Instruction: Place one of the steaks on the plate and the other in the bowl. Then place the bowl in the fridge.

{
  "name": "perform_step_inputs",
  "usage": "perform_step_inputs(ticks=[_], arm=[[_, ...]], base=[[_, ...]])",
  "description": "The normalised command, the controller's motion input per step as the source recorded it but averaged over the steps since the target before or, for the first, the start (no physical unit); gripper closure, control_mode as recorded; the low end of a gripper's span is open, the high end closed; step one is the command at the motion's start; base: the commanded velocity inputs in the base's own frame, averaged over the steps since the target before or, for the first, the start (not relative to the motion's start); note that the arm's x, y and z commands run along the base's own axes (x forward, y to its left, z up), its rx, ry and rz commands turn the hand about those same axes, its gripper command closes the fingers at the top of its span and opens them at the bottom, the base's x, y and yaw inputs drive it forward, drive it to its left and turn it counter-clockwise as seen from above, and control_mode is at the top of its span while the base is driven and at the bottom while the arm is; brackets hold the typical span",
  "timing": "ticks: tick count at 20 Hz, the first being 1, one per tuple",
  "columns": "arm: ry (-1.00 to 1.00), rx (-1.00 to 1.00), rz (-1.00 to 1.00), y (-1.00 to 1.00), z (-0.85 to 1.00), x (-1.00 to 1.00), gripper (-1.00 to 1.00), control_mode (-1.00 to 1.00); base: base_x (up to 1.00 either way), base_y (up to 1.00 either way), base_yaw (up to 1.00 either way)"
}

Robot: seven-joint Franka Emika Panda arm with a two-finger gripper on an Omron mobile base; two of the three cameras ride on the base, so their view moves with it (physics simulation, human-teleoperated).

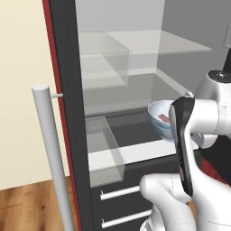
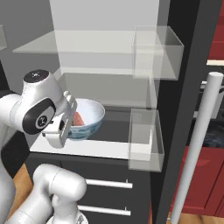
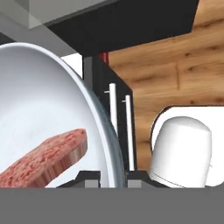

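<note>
While the bowl (image 2: 89,117) sits pinched by its rim in our gripper (image 3: 114,174), a steak (image 3: 43,159) lies inside it just ahead of our fingertips. Beyond the hand we see the open fridge (image 2: 109,94), with the bowl at its lower shelf (image 2: 96,148).

My wrist hides the near side of the bowl (image 2: 89,116) and most of the steak (image 2: 78,118). At my fingertips, the frame's edge crops bowl and steak.
</note>
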Motion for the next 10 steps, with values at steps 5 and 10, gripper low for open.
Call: perform_step_inputs(ticks=[5,10], arm=[[-0.3,-0.04,-0.13,0.0,0.04,0.49,1.0,-1.0],[-0.17,0.0,0.0,-0.09,0.02,0.62,1.0,-1.0]], base=[[0.0,0.0,0.0],[0.0,0.0,0.0]])
